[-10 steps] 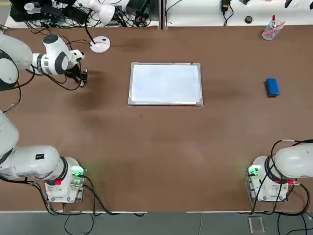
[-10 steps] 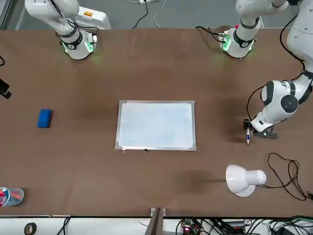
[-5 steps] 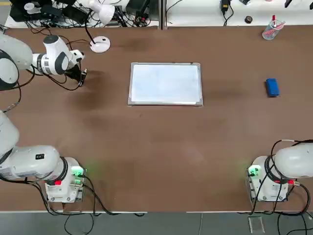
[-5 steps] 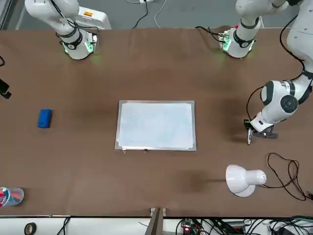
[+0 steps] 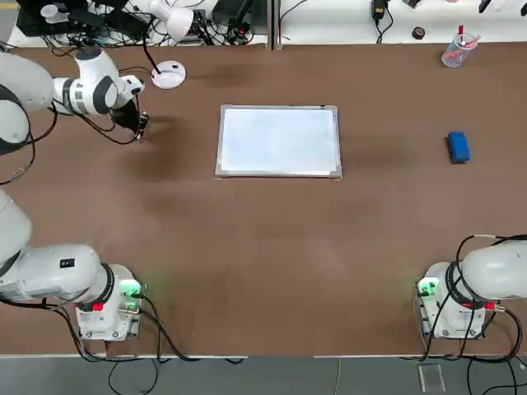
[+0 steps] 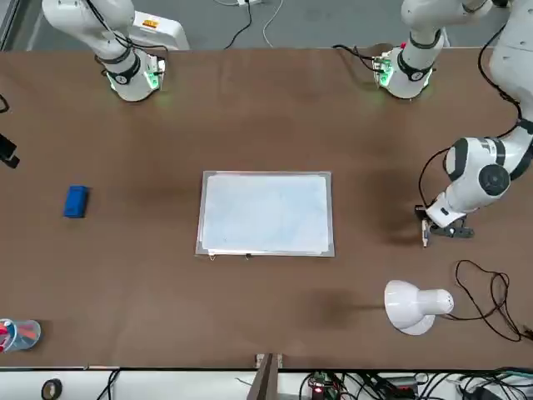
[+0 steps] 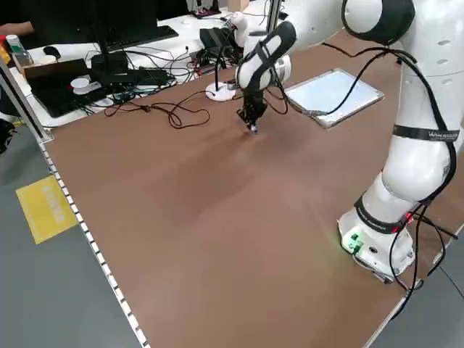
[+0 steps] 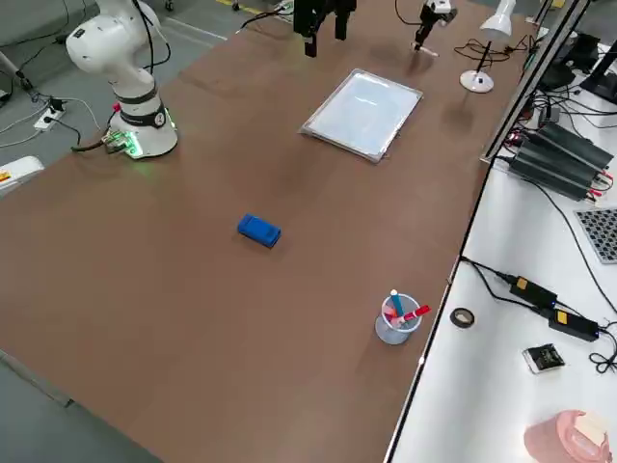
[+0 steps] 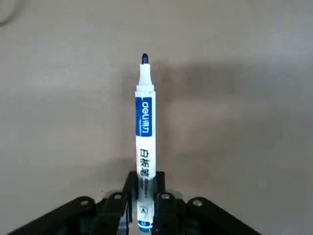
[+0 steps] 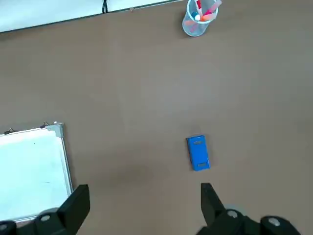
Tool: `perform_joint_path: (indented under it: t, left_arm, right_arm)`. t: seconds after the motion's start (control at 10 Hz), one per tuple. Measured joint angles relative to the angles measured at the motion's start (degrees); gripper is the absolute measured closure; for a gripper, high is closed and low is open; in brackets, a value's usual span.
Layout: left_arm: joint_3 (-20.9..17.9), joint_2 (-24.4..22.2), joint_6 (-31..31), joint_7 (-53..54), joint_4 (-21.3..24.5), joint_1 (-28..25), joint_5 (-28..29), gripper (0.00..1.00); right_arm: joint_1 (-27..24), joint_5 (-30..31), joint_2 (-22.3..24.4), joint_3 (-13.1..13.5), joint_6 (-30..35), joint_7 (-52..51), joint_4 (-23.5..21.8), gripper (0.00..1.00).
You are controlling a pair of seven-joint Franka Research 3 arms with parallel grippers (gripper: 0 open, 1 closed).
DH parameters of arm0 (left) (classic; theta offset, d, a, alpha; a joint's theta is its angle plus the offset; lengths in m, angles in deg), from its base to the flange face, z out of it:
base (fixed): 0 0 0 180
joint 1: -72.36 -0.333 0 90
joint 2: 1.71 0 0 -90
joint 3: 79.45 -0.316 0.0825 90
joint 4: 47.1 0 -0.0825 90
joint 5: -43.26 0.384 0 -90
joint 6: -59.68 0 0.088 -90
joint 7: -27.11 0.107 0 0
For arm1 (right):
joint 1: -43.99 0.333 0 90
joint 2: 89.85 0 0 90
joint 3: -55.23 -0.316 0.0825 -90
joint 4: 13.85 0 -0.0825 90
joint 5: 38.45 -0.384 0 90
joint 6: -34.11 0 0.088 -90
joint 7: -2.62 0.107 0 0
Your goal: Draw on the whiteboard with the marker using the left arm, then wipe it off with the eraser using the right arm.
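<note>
Brown tabletop (image 5: 272,239) stretches between the two arms' bases. Clamped between the closed fingers of the left gripper (image 9: 145,200) is the marker (image 9: 145,132), its dark tip bare and pointing away from the gripper. Both hang near the table's far left corner, to the left of the whiteboard (image 5: 278,141), which lies flat, well apart from the marker. Right of the board lies the eraser (image 5: 459,147), just beyond the right gripper (image 10: 145,208), whose fingers are spread wide with nothing between them. Farther out stands a clear cup of pens (image 5: 459,51).
</note>
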Motion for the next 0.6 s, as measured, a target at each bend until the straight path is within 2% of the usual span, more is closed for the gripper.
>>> perform_joint_path:
  t: [0.3, 0.6]
  left_arm:
    - [7.0, -2.1, 10.5, -9.2, -5.0, 0.5, -10.5, 0.82]
    - [13.5, -1.8, 12.2, -22.1, -7.3, 1.8, -19.7, 0.82]
  right_arm:
    - [-0.4, 0.0, 0.0, -0.7, 0.0, 0.1, 0.0, 0.00]
    - [-0.5, 0.0, 0.0, -0.9, 0.0, 0.1, 0.0, 0.00]
